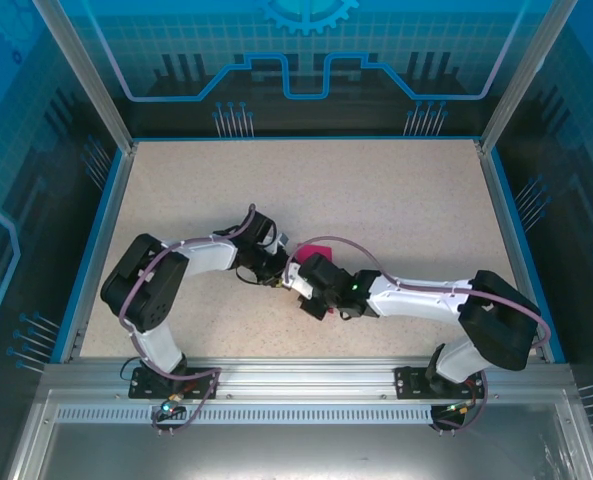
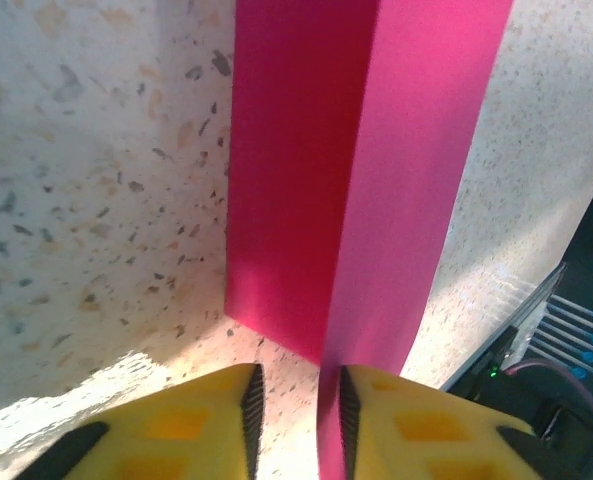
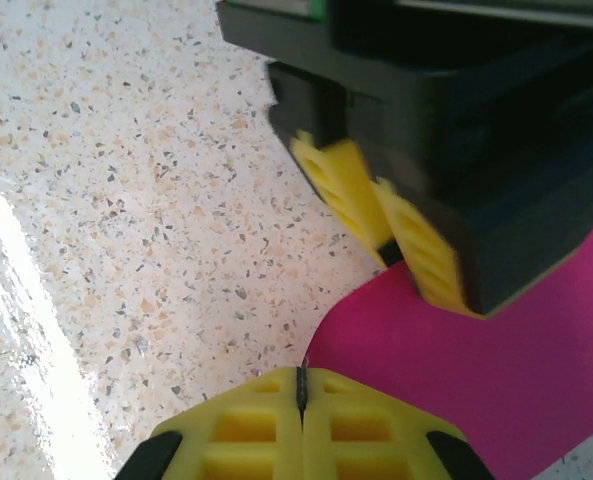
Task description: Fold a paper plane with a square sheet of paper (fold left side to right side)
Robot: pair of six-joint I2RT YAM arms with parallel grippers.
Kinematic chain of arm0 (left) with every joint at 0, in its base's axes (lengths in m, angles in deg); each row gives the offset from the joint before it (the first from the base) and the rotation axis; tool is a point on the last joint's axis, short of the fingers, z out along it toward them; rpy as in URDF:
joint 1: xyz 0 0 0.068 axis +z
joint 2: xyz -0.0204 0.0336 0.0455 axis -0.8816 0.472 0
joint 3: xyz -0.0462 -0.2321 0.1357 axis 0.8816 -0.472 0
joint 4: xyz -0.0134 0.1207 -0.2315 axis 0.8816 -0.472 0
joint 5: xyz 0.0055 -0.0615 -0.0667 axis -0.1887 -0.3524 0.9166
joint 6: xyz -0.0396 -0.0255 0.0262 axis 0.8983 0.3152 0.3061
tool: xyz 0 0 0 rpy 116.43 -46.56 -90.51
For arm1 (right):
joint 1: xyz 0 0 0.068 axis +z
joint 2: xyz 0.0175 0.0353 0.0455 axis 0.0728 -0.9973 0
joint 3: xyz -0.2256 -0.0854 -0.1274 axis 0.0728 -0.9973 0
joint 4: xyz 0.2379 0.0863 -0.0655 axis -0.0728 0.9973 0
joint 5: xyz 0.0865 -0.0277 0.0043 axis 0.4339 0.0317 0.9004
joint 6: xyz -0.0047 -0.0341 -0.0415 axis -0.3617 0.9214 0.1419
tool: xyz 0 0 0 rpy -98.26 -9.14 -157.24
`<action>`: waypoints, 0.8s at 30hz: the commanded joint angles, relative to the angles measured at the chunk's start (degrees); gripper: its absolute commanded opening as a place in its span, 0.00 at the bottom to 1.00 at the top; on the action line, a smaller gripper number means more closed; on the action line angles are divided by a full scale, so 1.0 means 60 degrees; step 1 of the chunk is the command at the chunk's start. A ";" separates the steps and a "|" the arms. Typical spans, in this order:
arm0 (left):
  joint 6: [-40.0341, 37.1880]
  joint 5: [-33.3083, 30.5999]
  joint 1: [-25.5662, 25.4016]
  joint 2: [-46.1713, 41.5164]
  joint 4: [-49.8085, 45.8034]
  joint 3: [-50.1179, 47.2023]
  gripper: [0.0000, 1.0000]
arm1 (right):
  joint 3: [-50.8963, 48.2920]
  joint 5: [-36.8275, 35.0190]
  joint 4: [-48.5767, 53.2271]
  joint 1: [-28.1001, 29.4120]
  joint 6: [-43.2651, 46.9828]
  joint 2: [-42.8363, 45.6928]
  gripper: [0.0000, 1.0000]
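The square sheet of paper [image 2: 376,150] is folded pink paper, creased lengthwise, with one flap standing up. My left gripper [image 2: 296,378] is open a little around that flap, which rests against the right finger [image 2: 406,415]; the left finger [image 2: 201,420] stands clear of it. My right gripper [image 3: 301,372] is shut, and the curved edge of the paper [image 3: 496,380] runs into its fingertip seam. From above, both grippers meet mid-table, the left gripper [image 1: 276,277] and right gripper [image 1: 298,283] tip to tip, with a corner of the paper [image 1: 318,250] showing behind them.
The speckled beige table [image 1: 376,190] stretches free beyond and beside the arms, bounded by a blue rim [image 1: 96,230] and dark, blue-patterned walls. The left gripper's yellow fingers [image 3: 376,210] hang close ahead of the right fingertips.
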 commanded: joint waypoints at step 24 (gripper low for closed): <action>-0.1839 0.0796 -0.0052 0.2927 -0.1641 0.4206 0.11 | 0.0034 0.3690 -0.0065 -0.1520 -0.1669 -0.0581 0.00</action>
